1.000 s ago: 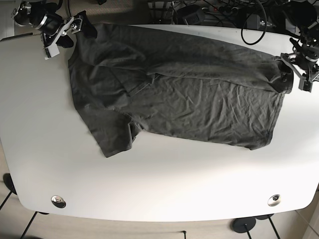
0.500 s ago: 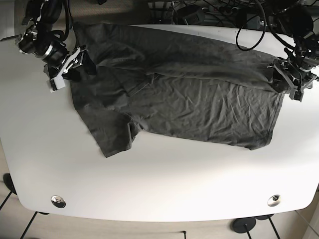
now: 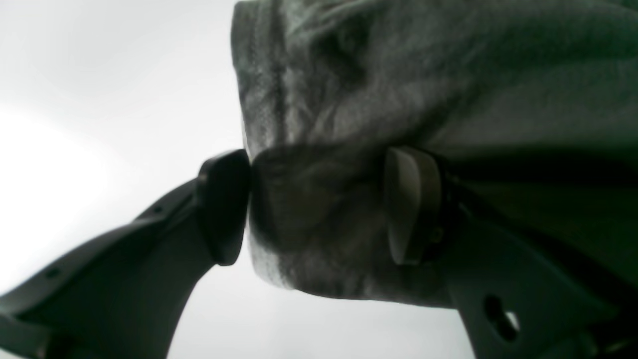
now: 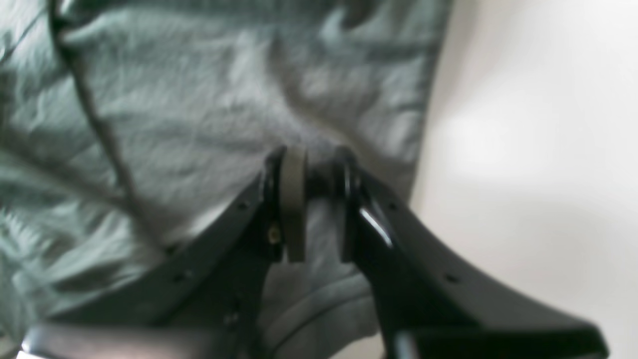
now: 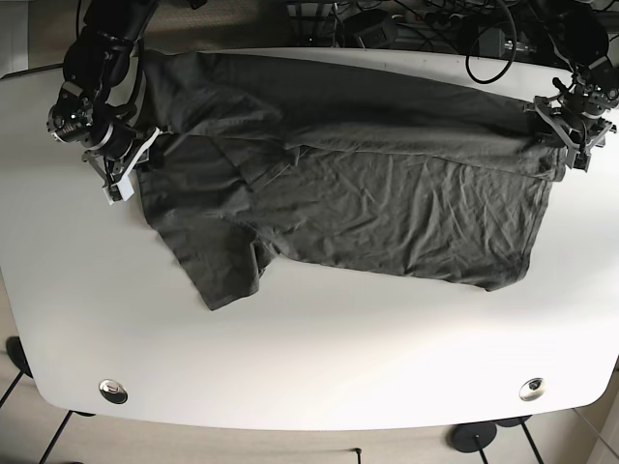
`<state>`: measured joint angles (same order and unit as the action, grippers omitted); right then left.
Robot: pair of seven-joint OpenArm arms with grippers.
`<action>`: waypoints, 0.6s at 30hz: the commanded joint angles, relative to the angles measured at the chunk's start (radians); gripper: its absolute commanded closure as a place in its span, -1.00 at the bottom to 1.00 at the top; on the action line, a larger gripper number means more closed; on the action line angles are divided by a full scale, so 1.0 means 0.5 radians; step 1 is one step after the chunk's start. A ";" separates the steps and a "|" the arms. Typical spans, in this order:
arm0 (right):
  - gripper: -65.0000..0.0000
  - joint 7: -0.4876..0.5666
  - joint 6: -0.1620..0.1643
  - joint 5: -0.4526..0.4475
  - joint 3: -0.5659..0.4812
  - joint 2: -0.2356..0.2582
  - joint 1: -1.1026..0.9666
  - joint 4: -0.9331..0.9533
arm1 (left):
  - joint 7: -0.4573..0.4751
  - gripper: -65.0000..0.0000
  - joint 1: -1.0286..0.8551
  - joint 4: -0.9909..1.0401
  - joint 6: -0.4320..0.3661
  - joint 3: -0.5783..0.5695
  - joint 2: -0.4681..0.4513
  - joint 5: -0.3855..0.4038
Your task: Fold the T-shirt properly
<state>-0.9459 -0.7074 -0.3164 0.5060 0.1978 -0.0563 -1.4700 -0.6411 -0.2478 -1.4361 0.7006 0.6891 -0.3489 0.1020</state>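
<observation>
Both tools lower along T-shirt (image 5: pixel 368 184)

White table (image 5: pixel 319 358) with rounded corners, seen from above in the base view, with two round metal fittings set into its near edge, one at the left (image 5: pixel 113 391) and one at the right (image 5: pixel 531 389). A dark grey T-shirt (image 5: pixel 368 193) lies spread and wrinkled across the far half, one sleeve (image 5: pixel 224 266) pointing toward the near side.
</observation>
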 commanded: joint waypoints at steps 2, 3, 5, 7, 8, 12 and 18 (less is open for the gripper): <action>0.69 0.107 0.019 0.153 -0.154 0.149 0.200 0.315 | -0.008 -0.20 0.006 -0.014 -0.005 0.013 -0.034 -0.015; 0.69 0.147 0.019 0.162 -0.194 0.177 0.264 0.416 | -0.011 -0.20 -0.022 -0.020 -0.005 0.013 -0.031 -0.015; 0.69 0.252 0.019 0.171 -0.277 0.241 0.449 0.634 | -0.021 -0.20 -0.046 -0.023 -0.005 0.013 -0.028 -0.015; 0.69 0.337 0.019 0.171 -0.363 0.315 0.636 0.846 | -0.021 -0.20 -0.046 -0.032 -0.005 0.013 0.027 -0.012; 0.69 0.380 0.019 0.171 -0.412 0.336 0.709 0.922 | -0.021 -0.20 -0.049 -0.075 -0.005 0.041 0.049 -0.012; 0.69 0.454 0.019 0.150 -0.569 0.385 0.915 1.088 | -0.119 -0.20 -0.095 -0.395 -0.005 0.170 0.184 -0.012; 0.69 0.420 0.019 0.143 -0.566 0.290 0.912 0.769 | -0.134 -0.20 -0.083 -0.846 -0.005 0.213 0.313 -0.012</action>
<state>-0.7563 -0.6949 -0.2295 0.2226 0.3363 0.3729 -1.0679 -0.7181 -0.2905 -1.8381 0.7017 0.7895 -0.1749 0.0895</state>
